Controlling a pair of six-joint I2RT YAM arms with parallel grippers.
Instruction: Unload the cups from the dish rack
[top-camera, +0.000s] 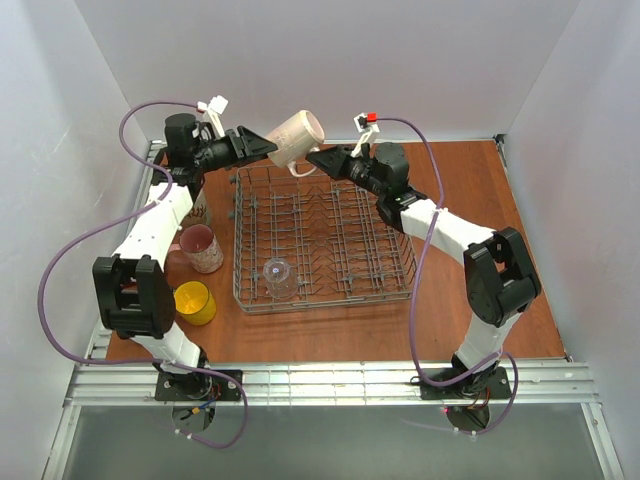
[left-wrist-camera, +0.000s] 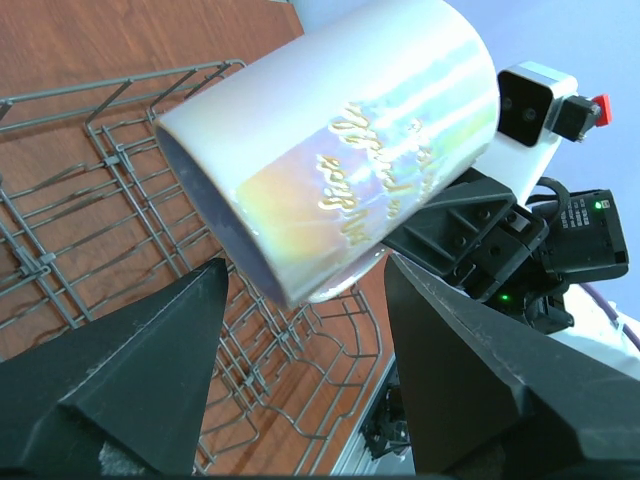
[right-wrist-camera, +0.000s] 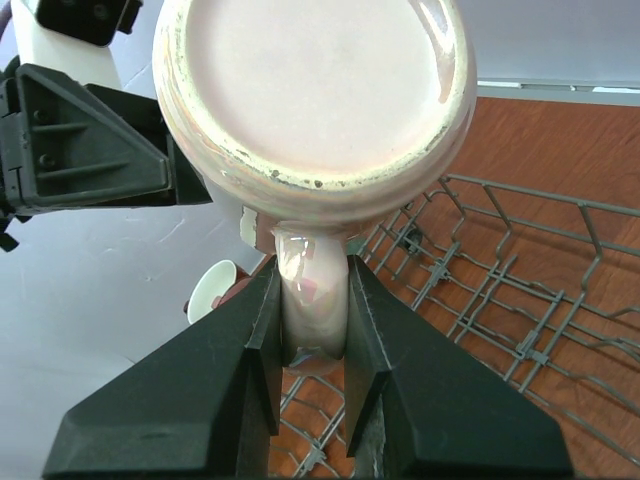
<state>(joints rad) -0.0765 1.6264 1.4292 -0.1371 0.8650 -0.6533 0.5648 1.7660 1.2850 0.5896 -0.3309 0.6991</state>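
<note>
While the right hand (right-wrist-camera: 312, 288) clamps the handle (right-wrist-camera: 305, 250) of the pearly cream ceramic mug (top-camera: 297, 137), the mug hangs on its side above the far edge of the grey wire dish rack (top-camera: 330, 235). The left hand (left-wrist-camera: 305, 265) is closing, about half open, at its mouth, which looks like a handover. Both arms stretch far and bend inward, wrists facing. A small clear glass (top-camera: 279, 277) stands near-left in the rack. A pink mug (top-camera: 203, 248) and a yellow cup (top-camera: 194, 302) sit on the brown desk (top-camera: 480, 180), left of the rack.
</note>
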